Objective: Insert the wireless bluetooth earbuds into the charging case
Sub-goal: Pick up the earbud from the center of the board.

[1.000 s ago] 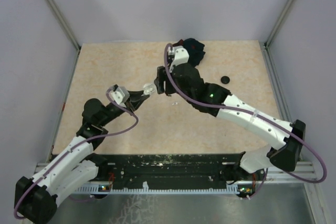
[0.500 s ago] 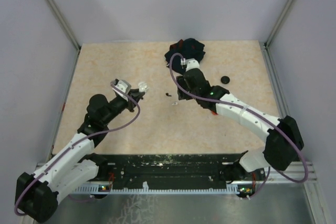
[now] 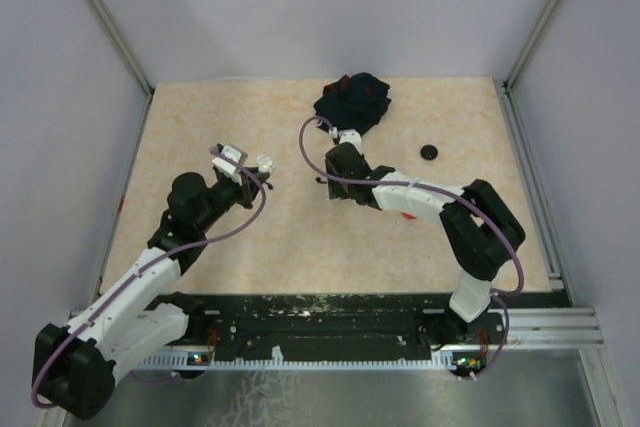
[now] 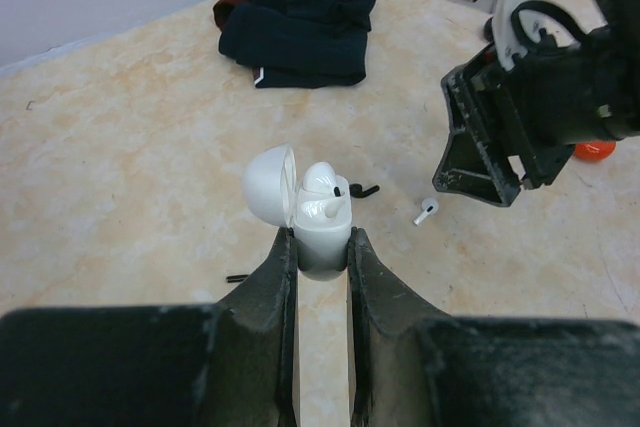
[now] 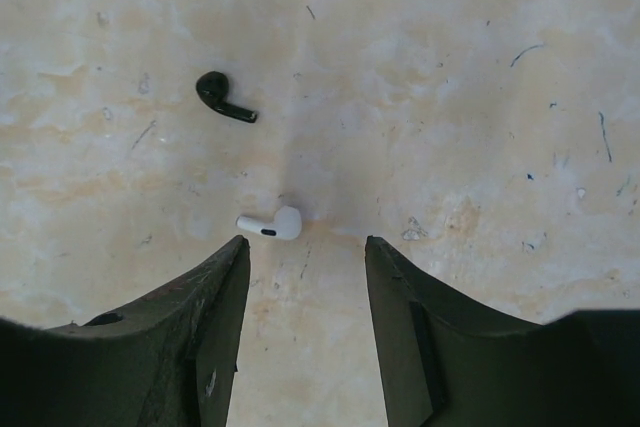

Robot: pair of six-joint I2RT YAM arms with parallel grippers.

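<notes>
Lying sideways, the white earbud (image 5: 270, 224) shows a short stem.

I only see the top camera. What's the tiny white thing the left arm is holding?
Observer: The left wrist camera shows the left gripper shut on a white charging case, lid open.
Operator: Anything inside?
Observer: One white earbud sits in its top.
Operator: What's under the right arm?
Observer: Its wrist camera shows the right gripper open above a second white earbud lying on the table.
</notes>
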